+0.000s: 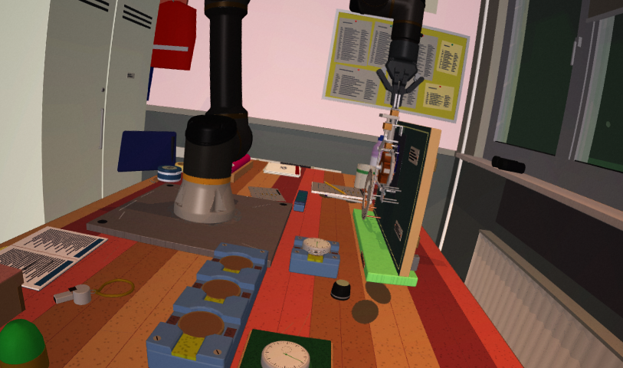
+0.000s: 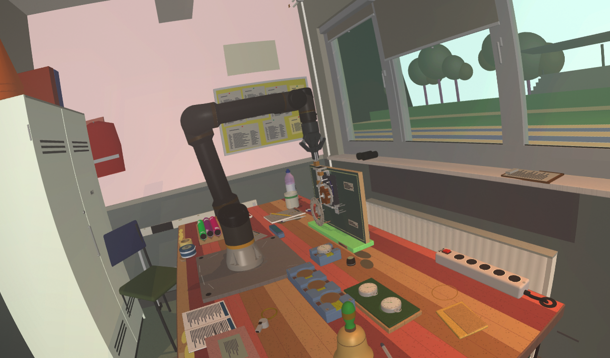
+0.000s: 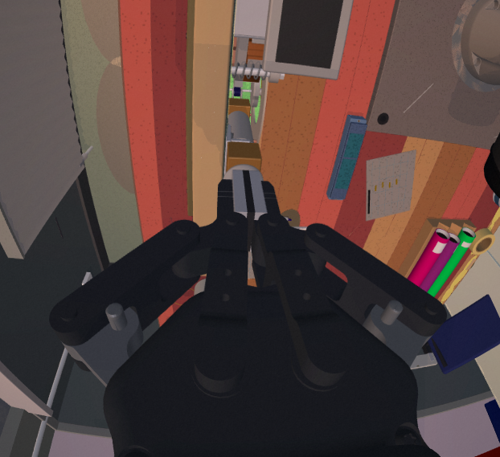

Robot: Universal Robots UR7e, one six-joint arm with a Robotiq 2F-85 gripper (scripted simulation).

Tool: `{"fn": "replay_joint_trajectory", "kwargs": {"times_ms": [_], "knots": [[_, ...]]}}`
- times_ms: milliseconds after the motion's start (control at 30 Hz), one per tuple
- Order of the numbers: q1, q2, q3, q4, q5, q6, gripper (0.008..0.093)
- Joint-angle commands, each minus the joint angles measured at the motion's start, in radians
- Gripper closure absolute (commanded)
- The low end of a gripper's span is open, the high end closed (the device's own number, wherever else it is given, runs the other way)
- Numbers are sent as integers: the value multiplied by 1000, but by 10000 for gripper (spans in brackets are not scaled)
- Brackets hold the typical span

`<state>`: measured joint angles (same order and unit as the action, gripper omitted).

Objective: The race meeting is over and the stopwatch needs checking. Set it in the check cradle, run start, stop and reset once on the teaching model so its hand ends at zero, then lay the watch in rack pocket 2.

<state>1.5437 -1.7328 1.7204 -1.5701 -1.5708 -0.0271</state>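
My gripper [image 1: 396, 104] points straight down, closed and empty, directly above the top push-button [image 1: 393, 119] of the teaching model [image 1: 396, 191], an upright dark board with gears on a green base. In the wrist camera the closed fingertips [image 3: 248, 199] sit over the brown button block [image 3: 243, 155]. The stopwatch [image 1: 316, 246] lies face up in the blue check cradle [image 1: 314, 259] on the table in front of the model. The blue three-pocket rack [image 1: 212, 301] stands to the cradle's left, all its pockets empty.
The model's board stands just right of the gripper, with the window wall and sill behind it. A black knob [image 1: 340, 289] lies near the green base. A green tray [image 2: 382, 303] holds two more watches. The arm's base plate [image 1: 191, 219], a bottle [image 2: 290, 189] and a notebook lie behind.
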Motion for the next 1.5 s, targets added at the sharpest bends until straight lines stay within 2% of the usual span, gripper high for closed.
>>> {"fn": "replay_joint_trajectory", "kwargs": {"times_ms": [0, 1467], "knots": [[0, 3, 5, 2, 0, 0, 934], [0, 5, -3, 9, 0, 0, 934]]}}
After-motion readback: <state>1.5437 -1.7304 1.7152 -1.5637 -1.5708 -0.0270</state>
